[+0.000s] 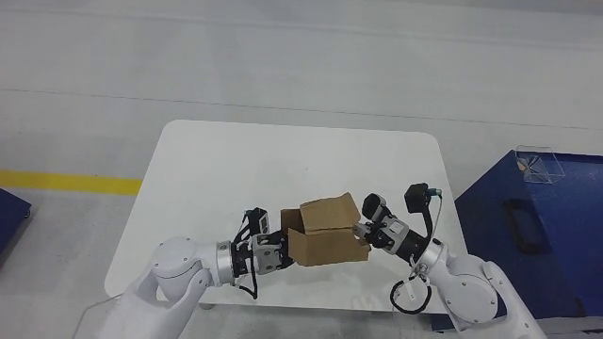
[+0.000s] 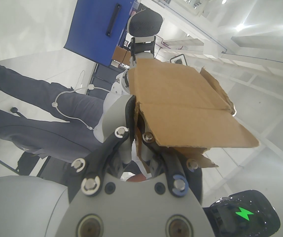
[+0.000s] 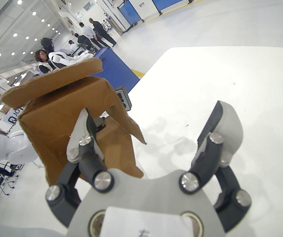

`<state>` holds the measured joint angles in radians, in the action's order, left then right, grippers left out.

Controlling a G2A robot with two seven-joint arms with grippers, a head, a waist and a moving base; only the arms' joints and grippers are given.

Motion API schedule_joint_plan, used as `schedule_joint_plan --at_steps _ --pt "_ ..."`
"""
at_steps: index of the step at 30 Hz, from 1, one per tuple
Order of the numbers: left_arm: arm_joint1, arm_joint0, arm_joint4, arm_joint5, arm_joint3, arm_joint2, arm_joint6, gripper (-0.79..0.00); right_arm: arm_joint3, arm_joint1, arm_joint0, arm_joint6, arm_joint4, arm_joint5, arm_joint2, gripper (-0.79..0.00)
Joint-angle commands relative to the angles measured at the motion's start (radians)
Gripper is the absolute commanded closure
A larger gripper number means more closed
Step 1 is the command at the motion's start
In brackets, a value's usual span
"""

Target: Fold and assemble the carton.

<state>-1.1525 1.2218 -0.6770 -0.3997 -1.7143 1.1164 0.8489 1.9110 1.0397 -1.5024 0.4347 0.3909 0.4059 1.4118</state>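
A: The room and surface?
B: Pale floor, white table with rounded corners.
A: The carton?
B: Half-folded, flaps loose, at the table's near edge between both arms.
A: Fingers?
B: Left gripper is clamped on a carton wall. Right gripper is spread wide: one finger against the carton's inside, the other free over the table.

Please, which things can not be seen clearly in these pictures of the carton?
- Top view: underside of the carton, hidden by its own walls; whether it touches the table is unclear.
- Left wrist view: part of the left end effector, covered by a flap.
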Motion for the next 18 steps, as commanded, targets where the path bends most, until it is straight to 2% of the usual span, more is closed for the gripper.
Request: schedule_joint_plan --at_steps 1,18 --pt "0.0 0.001 0.0 0.002 -0.001 0.0 -0.004 0.0 0.001 0.0 -0.001 0.006 -0.002 0.0 0.003 -0.785" --pt "-0.002 0.061 0.05 0.191 -0.041 0.033 -0.179 0.0 0.049 -0.012 -0.079 0.001 -0.031 0.021 0.135 -0.785"
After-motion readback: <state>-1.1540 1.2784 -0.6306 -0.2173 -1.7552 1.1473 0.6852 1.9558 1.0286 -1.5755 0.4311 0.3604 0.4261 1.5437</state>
